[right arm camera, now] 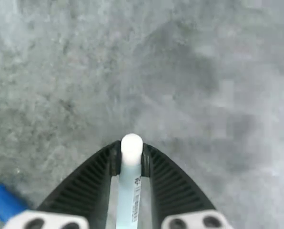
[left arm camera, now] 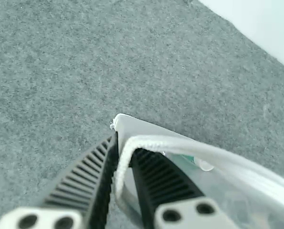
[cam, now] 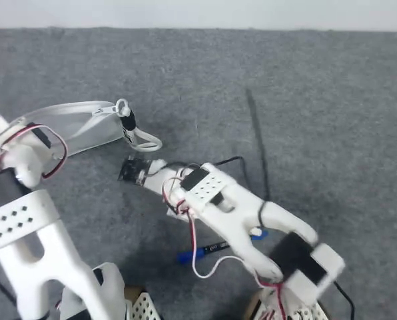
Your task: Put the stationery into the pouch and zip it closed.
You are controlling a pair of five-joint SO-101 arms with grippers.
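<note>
The rim of the pouch (left arm camera: 147,131) is being pinched by the left gripper (left arm camera: 125,145); a white-tipped pen (right arm camera: 130,188), its tiny barrel print unreadable, is being squeezed by the right gripper (right arm camera: 131,147).

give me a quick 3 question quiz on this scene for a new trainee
1. True or false: the left gripper is shut on the edge of the pouch.
2. What does the right gripper hold? A) an eraser B) a white-tipped pen C) a ruler
3. Fill in: the blue pen lies on the ___, partly under the right arm.
Key: 1 true; 2 B; 3 table.
</note>
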